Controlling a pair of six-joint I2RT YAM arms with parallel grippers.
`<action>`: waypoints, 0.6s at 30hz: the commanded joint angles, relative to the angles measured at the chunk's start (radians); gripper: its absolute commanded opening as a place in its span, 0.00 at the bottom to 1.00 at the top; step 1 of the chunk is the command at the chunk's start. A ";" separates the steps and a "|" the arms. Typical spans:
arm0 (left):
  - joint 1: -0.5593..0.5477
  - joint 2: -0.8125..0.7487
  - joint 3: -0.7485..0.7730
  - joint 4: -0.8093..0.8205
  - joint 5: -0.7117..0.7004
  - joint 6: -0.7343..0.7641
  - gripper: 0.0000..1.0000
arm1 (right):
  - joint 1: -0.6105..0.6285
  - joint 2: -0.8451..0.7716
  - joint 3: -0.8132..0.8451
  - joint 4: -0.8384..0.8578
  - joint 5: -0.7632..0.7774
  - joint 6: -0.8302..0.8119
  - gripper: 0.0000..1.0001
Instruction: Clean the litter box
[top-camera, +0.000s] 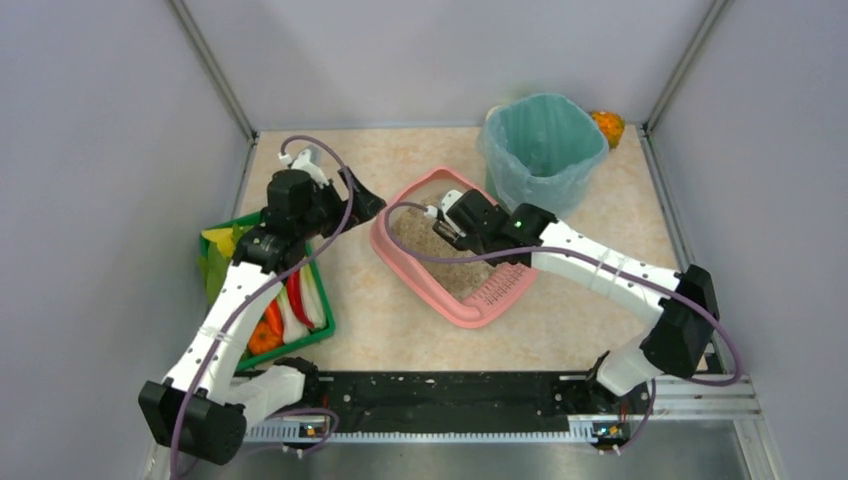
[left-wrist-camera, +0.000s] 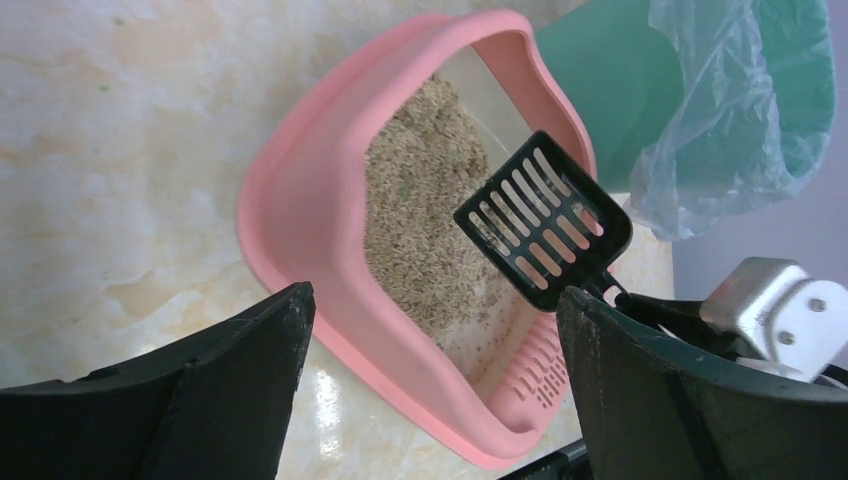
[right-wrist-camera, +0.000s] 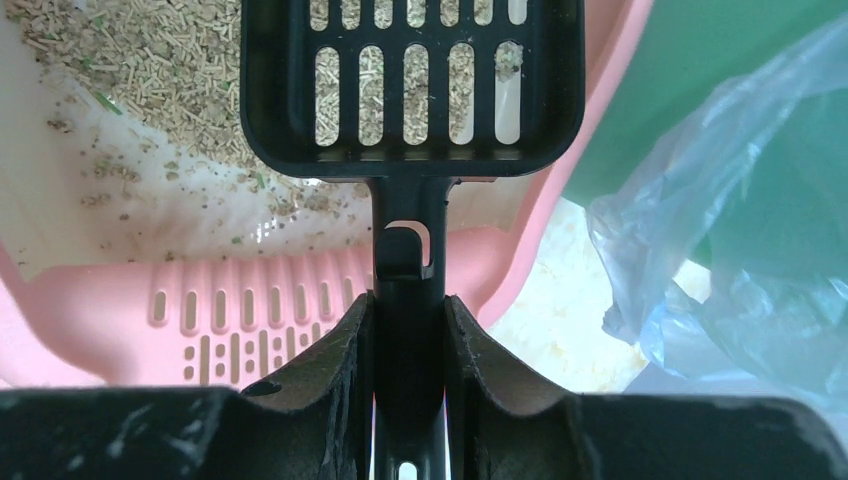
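1. The right gripper (right-wrist-camera: 410, 330) is clenched on the handle of the black slotted scoop (right-wrist-camera: 410, 200), one finger pressed to each side of the handle. The grip looks square and firm.
2. The scoop's head hangs over the litter box (right-wrist-camera: 100, 300), past its slotted ledge. Beige litter (right-wrist-camera: 170, 70) shows through the slots, and nothing seems to be lying on the scoop. I cannot tell whether its front edge touches the litter.
3. My reading is that the sifting step is in hand: tool gripped, poised over the box, no load taken yet.
4. The next move probably calls for tipping the front edge down into the litter and drawing it through. The scoop would then lift level so loose grains fall back, and any catch goes to the bin.
5. The litter box sits mid-table, turned at an angle, its far corner just beside the teal-lined bin (top-camera: 545, 150), so the carry is short.
6. The bin's loose plastic liner (right-wrist-camera: 720, 250) billows close to the box rim and could snag the scoop. The right arm's cable (top-camera: 400, 215) also loops over the box.
7. The left gripper (left-wrist-camera: 435, 310) hovers to the box's left with its jaws spread wide, grasping nothing — free to steady the box.
8. A green tray (top-camera: 320, 335) of colourful items lies at the far left, well clear. Something orange (top-camera: 607, 125) sits behind the bin.
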 joint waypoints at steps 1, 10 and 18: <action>-0.111 0.064 0.036 0.113 0.034 -0.030 0.95 | -0.001 -0.118 0.037 0.012 0.011 0.048 0.00; -0.212 0.160 0.092 0.179 0.046 -0.074 0.92 | -0.001 -0.310 -0.028 0.134 -0.134 0.066 0.00; -0.234 0.220 0.132 0.271 0.136 -0.140 0.89 | -0.001 -0.382 -0.081 0.172 -0.215 0.074 0.00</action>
